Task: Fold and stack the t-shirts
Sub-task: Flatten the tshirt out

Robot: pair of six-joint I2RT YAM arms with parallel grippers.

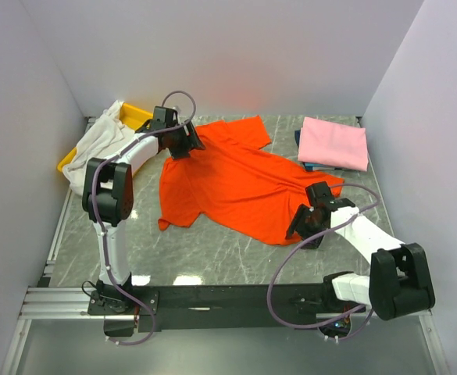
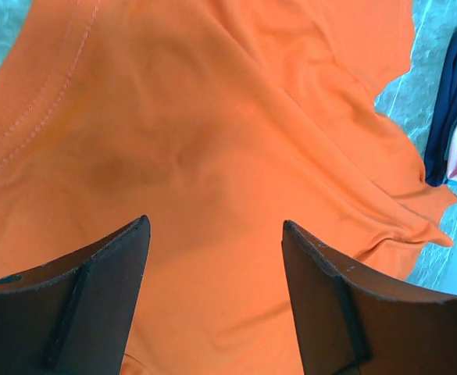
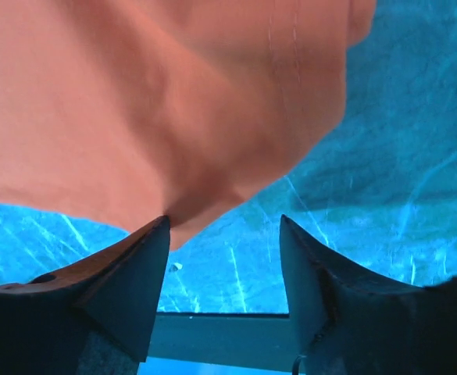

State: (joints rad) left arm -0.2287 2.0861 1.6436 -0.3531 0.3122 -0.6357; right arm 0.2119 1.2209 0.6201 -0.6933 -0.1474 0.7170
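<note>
A bright orange-red t-shirt (image 1: 240, 183) lies spread and wrinkled across the middle of the marble table. My left gripper (image 1: 187, 147) hovers over its far left part, near the collar. In the left wrist view this gripper (image 2: 214, 223) is open, with only orange cloth (image 2: 212, 117) below. My right gripper (image 1: 298, 229) is at the shirt's near right hem. It (image 3: 224, 220) stands open, and the hem corner (image 3: 173, 101) reaches its left fingertip. A folded pale pink t-shirt (image 1: 333, 143) rests on a dark blue one (image 1: 310, 165) at the back right. A white t-shirt (image 1: 99, 141) is heaped at the back left.
A yellow plastic tray (image 1: 137, 115) sits under the white t-shirt by the left wall. White walls close in three sides. A metal rail (image 1: 56, 301) runs along the near edge. In the left wrist view the dark blue cloth (image 2: 447, 109) shows at the right edge.
</note>
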